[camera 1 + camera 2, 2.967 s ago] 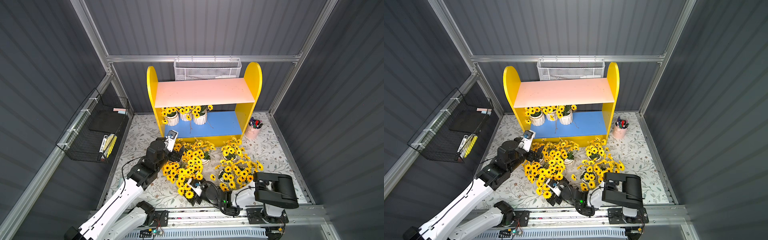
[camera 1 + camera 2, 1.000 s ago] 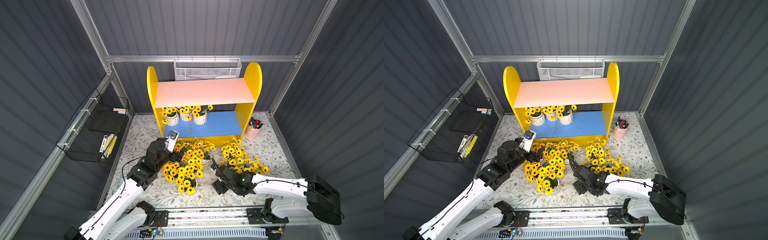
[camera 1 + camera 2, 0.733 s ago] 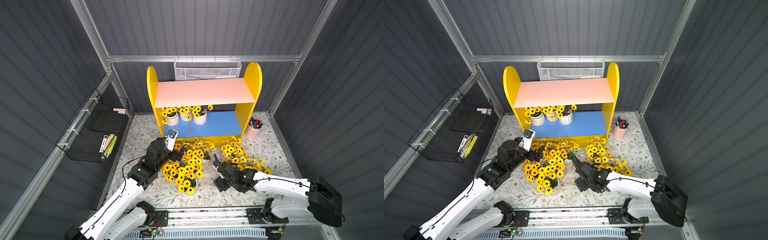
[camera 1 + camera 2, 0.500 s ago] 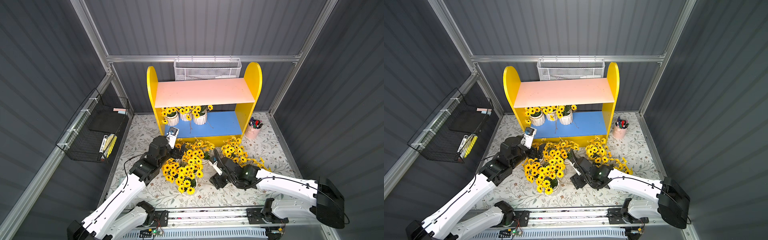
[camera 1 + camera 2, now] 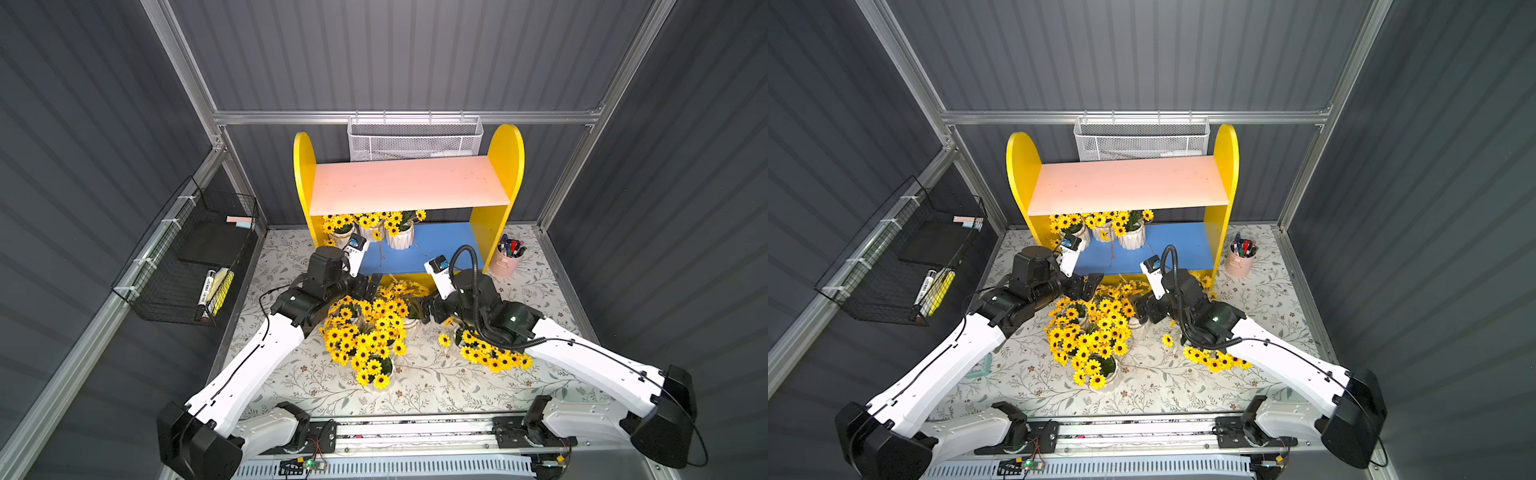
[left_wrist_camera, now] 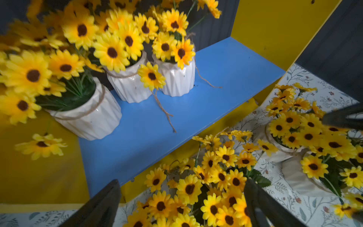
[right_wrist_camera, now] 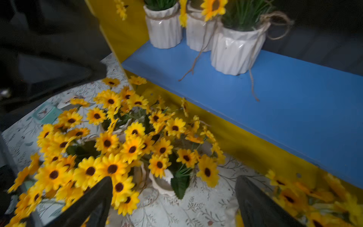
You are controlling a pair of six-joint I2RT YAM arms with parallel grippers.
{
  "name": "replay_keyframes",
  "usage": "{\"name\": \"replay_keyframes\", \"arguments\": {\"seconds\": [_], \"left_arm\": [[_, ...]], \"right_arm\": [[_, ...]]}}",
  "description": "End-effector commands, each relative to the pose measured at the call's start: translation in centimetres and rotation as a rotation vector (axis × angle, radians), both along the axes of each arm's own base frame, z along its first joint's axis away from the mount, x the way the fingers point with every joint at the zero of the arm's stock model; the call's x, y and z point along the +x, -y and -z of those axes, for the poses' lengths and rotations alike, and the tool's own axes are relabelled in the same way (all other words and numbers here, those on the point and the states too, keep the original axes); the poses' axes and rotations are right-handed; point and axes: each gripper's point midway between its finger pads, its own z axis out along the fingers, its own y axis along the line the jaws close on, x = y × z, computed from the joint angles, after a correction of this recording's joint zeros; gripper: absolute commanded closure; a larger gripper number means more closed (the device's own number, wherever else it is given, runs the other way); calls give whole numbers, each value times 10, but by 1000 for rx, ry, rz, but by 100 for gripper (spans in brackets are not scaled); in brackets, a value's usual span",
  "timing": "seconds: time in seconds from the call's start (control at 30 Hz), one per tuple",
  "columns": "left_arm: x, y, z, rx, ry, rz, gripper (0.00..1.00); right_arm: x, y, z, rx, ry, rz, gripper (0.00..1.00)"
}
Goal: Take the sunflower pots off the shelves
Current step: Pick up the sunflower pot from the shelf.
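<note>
Right pincer [image 7: 173, 178] wide; sunflower pots [image 5: 400, 237] on shelves [image 5: 409, 191]

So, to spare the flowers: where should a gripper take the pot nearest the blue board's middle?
Probably that pot by its ribbed wall below the rim, coming level from the open front of the shelves: the pink board overhangs its flowers, and another pot stands beside it.

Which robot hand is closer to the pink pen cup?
Right. The right hand is low over the pots on the mat, before the middle of the shelves, with the pink cup off to one side. The left hand is past it, on the far side.
</note>
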Motion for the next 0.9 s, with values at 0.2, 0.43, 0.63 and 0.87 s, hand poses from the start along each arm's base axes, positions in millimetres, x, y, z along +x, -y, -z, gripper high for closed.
{"name": "replay_keyframes", "arguments": {"seconds": [0.2,0.43,0.63,0.87], "left_arm": [[-5,-6,18,-171,-67,-41,1],[-7,-16,11,-147,-23,-76,1],[-7,-17,10,-147,-15,-80,1],[-7,-17,11,-145,-10,-78,1]], "right_arm": [[115,-2,-20,93,142,87,1],[150,-28,-16,127,229,-36,1],[178,-34,-12,128,321,-31,1],[202,-36,-2,176,397,-3,1]]}}
